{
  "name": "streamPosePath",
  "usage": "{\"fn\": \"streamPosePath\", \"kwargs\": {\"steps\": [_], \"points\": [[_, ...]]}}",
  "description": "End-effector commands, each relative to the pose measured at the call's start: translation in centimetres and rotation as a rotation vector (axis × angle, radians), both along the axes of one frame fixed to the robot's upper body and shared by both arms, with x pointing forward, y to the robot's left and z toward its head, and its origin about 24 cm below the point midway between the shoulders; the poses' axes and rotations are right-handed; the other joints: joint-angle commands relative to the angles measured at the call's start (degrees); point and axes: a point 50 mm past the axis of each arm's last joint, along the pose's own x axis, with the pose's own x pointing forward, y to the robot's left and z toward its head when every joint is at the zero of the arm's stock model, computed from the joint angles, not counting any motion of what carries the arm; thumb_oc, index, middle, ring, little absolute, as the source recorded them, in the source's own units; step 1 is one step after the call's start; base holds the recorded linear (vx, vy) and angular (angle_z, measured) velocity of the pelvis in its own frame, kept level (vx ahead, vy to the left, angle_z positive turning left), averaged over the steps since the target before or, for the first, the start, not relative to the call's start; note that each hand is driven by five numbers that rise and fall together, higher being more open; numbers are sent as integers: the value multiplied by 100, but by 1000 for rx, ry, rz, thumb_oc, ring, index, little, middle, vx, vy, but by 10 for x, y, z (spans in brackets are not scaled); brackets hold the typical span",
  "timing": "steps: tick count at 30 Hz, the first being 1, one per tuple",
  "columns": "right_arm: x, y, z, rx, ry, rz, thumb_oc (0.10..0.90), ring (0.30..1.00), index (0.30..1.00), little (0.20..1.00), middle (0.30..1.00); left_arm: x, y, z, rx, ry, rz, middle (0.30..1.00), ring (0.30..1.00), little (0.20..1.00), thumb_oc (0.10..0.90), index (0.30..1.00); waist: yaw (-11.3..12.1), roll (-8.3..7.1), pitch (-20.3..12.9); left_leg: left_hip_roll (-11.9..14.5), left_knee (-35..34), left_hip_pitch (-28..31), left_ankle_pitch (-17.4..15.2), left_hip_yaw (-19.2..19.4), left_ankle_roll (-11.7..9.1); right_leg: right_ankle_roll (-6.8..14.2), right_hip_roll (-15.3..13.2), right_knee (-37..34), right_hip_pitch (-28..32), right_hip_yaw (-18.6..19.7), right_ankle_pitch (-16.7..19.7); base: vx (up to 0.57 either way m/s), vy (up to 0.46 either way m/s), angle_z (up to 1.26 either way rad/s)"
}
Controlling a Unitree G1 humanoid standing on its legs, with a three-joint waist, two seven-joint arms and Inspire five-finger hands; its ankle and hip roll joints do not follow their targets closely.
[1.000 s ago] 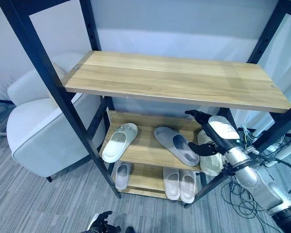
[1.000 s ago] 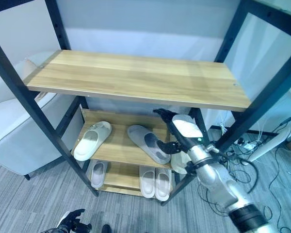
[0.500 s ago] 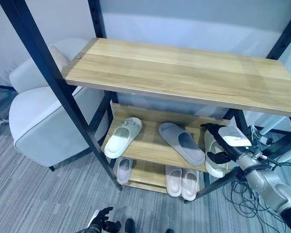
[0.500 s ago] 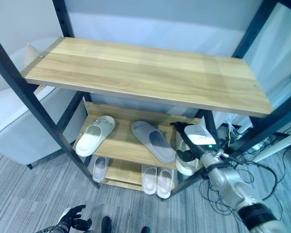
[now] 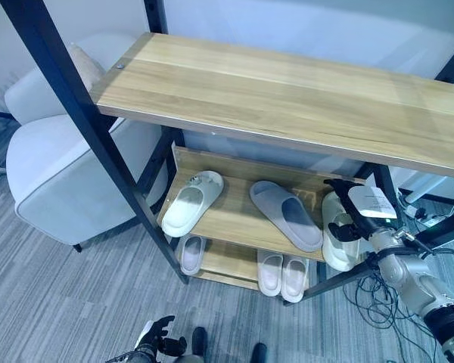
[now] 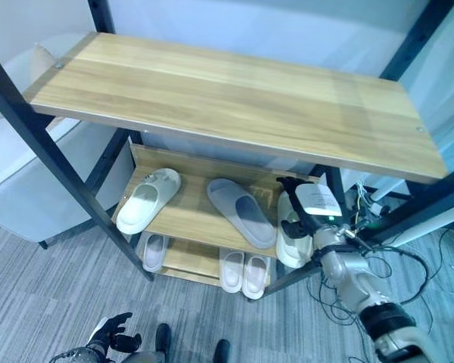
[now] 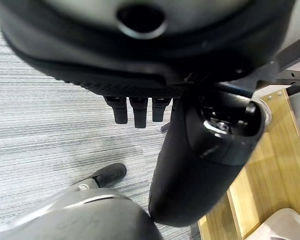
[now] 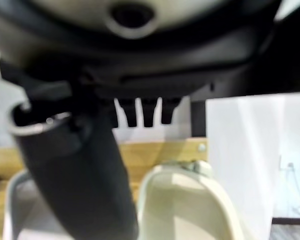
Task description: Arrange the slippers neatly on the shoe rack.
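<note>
The shoe rack (image 5: 287,98) has a wide wooden top board and two lower shelves. The middle shelf (image 5: 234,223) carries a cream slipper (image 5: 191,204) at the left, a grey slipper (image 5: 286,215) lying askew in the centre, and another cream slipper (image 5: 334,242) at the right end. My right hand (image 5: 354,221) hovers over that right cream slipper (image 8: 185,205), fingers straight and thumb (image 8: 80,170) apart from them, holding nothing. On the bottom shelf lie a small grey slipper (image 5: 191,253) and a white pair (image 5: 282,272). My left hand (image 6: 110,338) hangs low over the floor, fingers relaxed.
A pale armchair (image 5: 60,174) stands close to the rack's left side. Black uprights (image 5: 98,144) frame the rack's front corners. Grey striped carpet (image 5: 76,302) spreads in front. White panels and loose cables lie right of the rack.
The camera has shifted. My right hand has drawn away from the grey slipper's heel toward the rack's right end, over the right cream slipper. The slippers lie as before.
</note>
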Motion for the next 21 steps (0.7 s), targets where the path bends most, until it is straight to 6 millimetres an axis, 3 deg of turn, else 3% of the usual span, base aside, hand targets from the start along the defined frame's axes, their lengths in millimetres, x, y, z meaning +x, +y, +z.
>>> {"fn": "streamPosePath", "kwargs": {"steps": [1,21], "points": [[24,11,81,19,-324,66,800,900,900,900,900,-37,-32,-17,-34,162,-124,900,900,900,800,900,451,41,-239,257,20,114,-343,-140,-469,461,-169,70,54,-156,25,34,8,-1],[8,45,93,125,-375,251,800,900,900,900,900,-38,-34,-18,-40,173,-152,900,900,900,800,900,409,58,-312,264,20,342,-445,-75,-459,464,-192,70,200,-152,-13,1,0,1]]}}
